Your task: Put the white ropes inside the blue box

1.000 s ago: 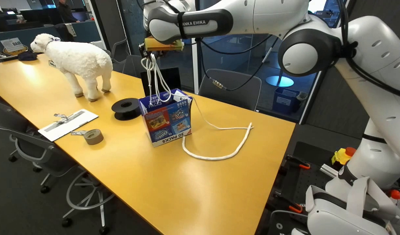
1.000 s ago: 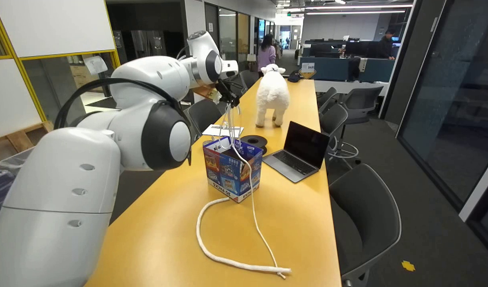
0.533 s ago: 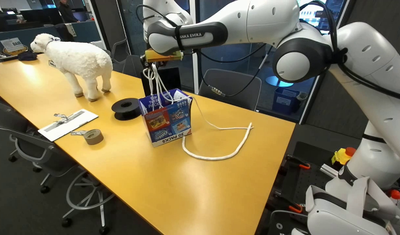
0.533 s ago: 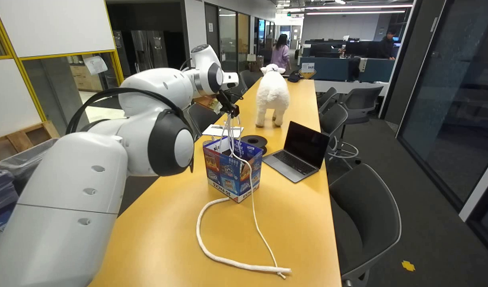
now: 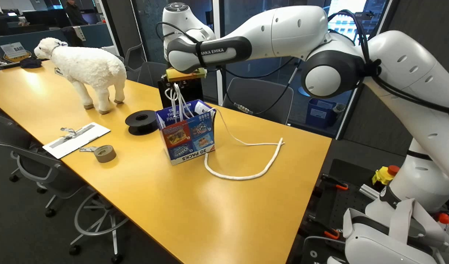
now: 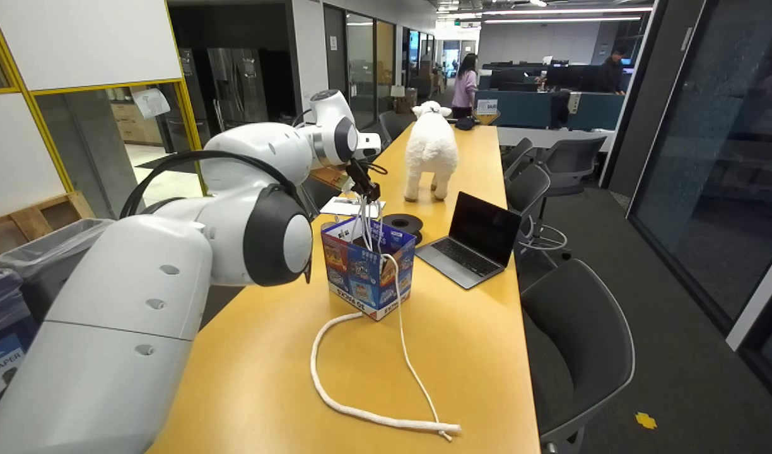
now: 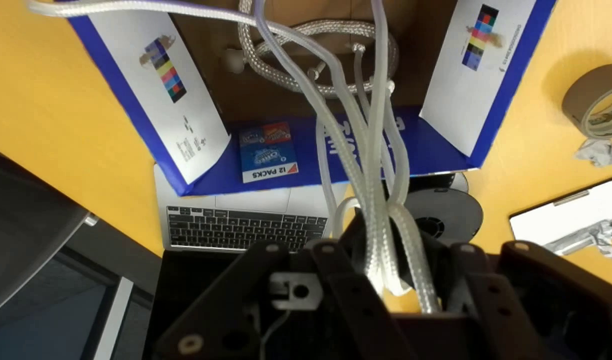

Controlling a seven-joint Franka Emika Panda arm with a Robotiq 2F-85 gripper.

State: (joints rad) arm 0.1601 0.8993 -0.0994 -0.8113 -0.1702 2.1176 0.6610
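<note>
White rope [image 7: 278, 75] coils inside the blue box [image 7: 306, 160], wrist view only

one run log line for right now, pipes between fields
gripper: shut on white ropes | placement: partly inside blue box | thick rope: on table

The blue box [image 5: 188, 137] stands upright on a long yellow table [image 5: 210, 212]. With it as the dial's centre in an exterior view, an open laptop [image 5: 196, 90] sits at twelve o'clock, a black spool [image 5: 136, 124] between nine and ten, a white board [image 5: 79, 143] at nine, a tape roll [image 5: 106, 157] between eight and nine, and a toy sheep [image 5: 87, 68] well apart at ten. At four a thick white rope [image 5: 243, 178] lies curved, its far end meeting a thin white rope [image 5: 256, 144].
</note>
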